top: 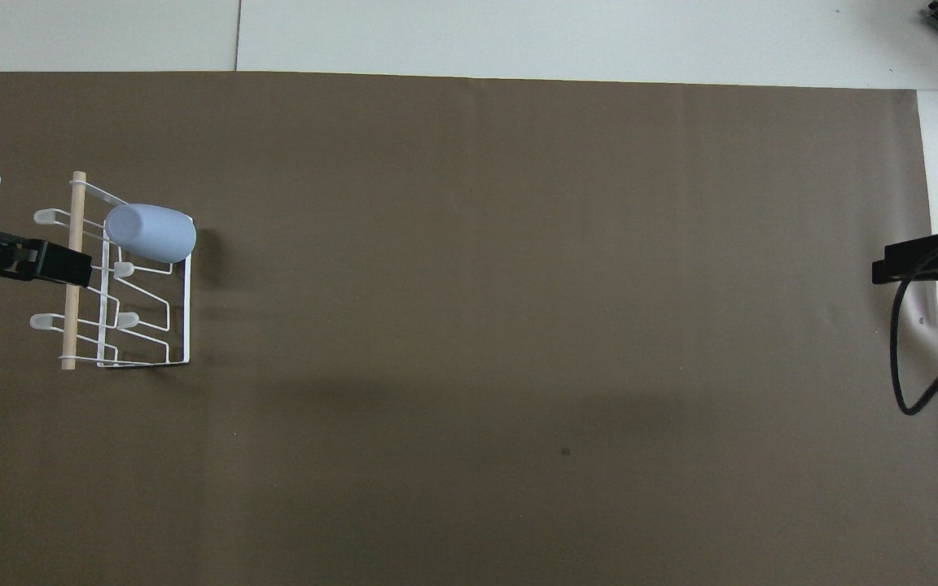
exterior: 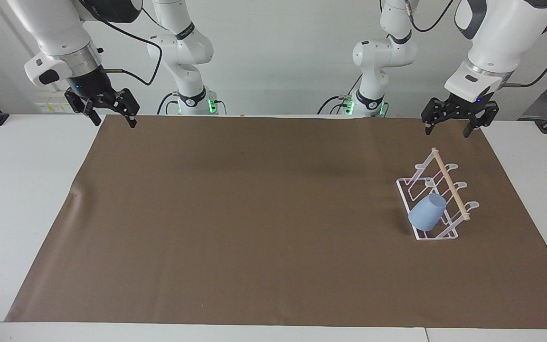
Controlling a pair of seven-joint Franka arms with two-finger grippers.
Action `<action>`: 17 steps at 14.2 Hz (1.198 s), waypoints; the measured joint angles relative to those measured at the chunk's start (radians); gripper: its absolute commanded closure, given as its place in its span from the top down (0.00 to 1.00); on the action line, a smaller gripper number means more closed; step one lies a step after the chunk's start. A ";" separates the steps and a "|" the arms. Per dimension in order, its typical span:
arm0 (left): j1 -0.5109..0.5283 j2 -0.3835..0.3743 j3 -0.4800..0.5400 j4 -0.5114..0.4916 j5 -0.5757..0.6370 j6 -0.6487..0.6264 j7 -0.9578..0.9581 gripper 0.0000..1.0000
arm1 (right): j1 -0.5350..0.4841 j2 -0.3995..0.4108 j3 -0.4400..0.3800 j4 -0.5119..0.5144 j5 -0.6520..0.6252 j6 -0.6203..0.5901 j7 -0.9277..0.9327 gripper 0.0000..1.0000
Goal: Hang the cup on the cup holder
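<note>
The light-blue cup [exterior: 427, 213] hangs tilted on a slanted prong of the white wire cup holder [exterior: 449, 234], at the holder's end farthest from the robots. From above, the cup [top: 151, 233] covers that prong, beside the cup holder's [top: 186, 325] wooden dowel [top: 71, 325]. My left gripper [exterior: 447, 131] hangs open and empty in the air above the mat, well apart from the holder. In the overhead view the left gripper [top: 70, 267] overlaps the dowel. My right gripper [exterior: 114, 122] waits open and empty over the mat's side edge at the right arm's end.
A brown mat [exterior: 254, 213] covers most of the white table [exterior: 22, 190]. A black cable [top: 905, 358] loops below the right gripper [top: 892, 267] in the overhead view. Two more arm bases [exterior: 193, 102] stand at the table's edge by the robots.
</note>
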State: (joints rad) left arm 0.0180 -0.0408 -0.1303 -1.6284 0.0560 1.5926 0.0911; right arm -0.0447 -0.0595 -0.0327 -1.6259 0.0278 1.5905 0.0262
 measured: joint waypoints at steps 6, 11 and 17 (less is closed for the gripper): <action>0.003 -0.001 0.004 0.026 -0.050 -0.017 -0.018 1.00 | 0.000 0.000 0.000 0.000 0.000 0.000 0.000 1.00; 0.011 -0.001 0.009 0.057 -0.083 -0.057 -0.018 1.00 | 0.000 0.000 0.000 0.000 0.000 0.000 0.000 1.00; 0.012 -0.001 0.007 0.055 -0.085 -0.059 -0.018 1.00 | 0.000 0.000 0.000 0.000 0.000 0.000 0.000 1.00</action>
State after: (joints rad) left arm 0.0298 -0.0413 -0.1228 -1.5732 -0.0289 1.5340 0.0733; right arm -0.0447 -0.0594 -0.0327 -1.6259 0.0278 1.5905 0.0262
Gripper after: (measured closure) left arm 0.000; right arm 0.000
